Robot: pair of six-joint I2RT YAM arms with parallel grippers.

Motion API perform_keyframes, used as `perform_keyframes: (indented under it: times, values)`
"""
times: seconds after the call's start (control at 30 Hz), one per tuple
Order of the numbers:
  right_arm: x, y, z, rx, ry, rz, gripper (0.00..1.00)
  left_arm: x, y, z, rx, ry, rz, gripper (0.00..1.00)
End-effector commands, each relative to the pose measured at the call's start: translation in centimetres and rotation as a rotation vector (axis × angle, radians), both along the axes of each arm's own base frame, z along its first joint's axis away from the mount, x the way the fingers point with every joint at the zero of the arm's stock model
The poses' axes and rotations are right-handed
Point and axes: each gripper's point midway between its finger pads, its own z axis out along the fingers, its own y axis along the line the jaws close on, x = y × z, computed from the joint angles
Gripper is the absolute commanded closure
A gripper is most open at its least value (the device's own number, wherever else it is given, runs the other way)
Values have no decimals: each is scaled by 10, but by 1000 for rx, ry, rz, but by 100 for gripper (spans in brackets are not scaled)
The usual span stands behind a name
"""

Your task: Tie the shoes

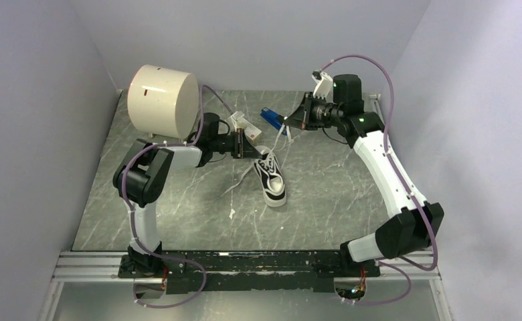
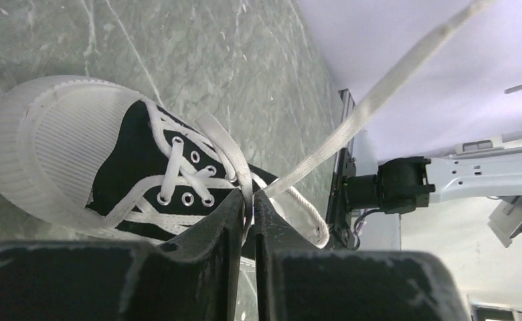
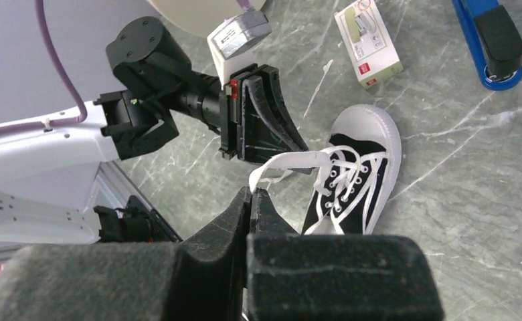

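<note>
Sneaker [image 1: 272, 180] is lying on its sole near the middle of the table [image 1: 178, 214], its white toe cap pointing toward 12 o'clock in the overhead view and its heel toward 6. At the shoe's 11 o'clock the left gripper [image 2: 247, 204] is sitting just over the toe end of the lacing, its fingers slightly apart with a lace [image 2: 372, 100] between them close to the eyelets. That lace is running taut from there up toward 1 o'clock, where the right gripper [image 3: 250, 199] is hanging above the table with its fingers pressed tight. The strand seems to be ending at those fingertips, so I am judging that it is gripping the far end, though the contact is not showing plainly. A second lace end [image 1: 240, 179] is trailing loose on the table toward 8 o'clock. A blue stapler [image 1: 270, 119] is lying at the shoe's 12 o'clock and a small box [image 1: 240, 122] at 11, both apart from the work.

Both strands are sitting threaded through the eyelets, but no crossing, knot or bow is showing anywhere. Stretching one strand out is looking like an early step; crossing the strands, cinching a first knot, forming loops and pulling a bow tight are all remaining
</note>
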Motion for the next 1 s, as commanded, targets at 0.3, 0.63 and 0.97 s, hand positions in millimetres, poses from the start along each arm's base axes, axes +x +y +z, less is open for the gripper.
perform_keyframes:
  times: [0.3,0.63,0.97]
  values:
    - [16,14,3,13,-10,65,100,4,-16,-1,-45,-47,-38,67]
    - [35,23,1,43,9,70,100,1,-30,6,-78,-60,-67,50]
    - [46,24,3,32,-5,62,100,-1,-43,7,-71,-61,-99,50]
